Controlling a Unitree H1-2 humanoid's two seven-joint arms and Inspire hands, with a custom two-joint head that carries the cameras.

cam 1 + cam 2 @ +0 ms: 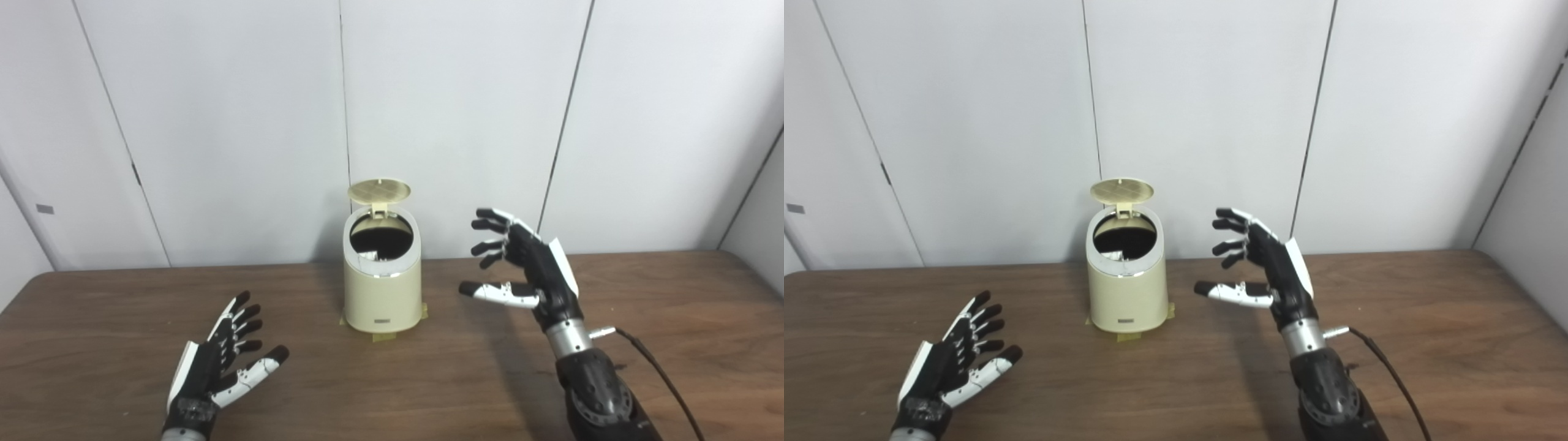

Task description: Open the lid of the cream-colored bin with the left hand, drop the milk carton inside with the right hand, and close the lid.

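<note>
Left eye view — bin: the cream-colored bin (382, 288) stands upright at the table's (98, 331) middle, its lid (379, 191) tipped up at the far rim.
Left eye view — carton: a pale scrap inside the dark mouth is probably the milk carton (372, 254); none lies on the table.
Left eye view — right hand: the right hand (527, 266), raised just right of the bin, fingers spread, holds nothing.
Left eye view — left hand: the left hand (223, 358) lies low and near-left, splayed and empty.
Right eye view — gap: clear air shows between the right hand (1265, 266) and the bin (1127, 288).
Right eye view — closing move: the lid (1122, 190) lies far and right of the left hand (958, 358); the right hand is nearer to it.
</note>
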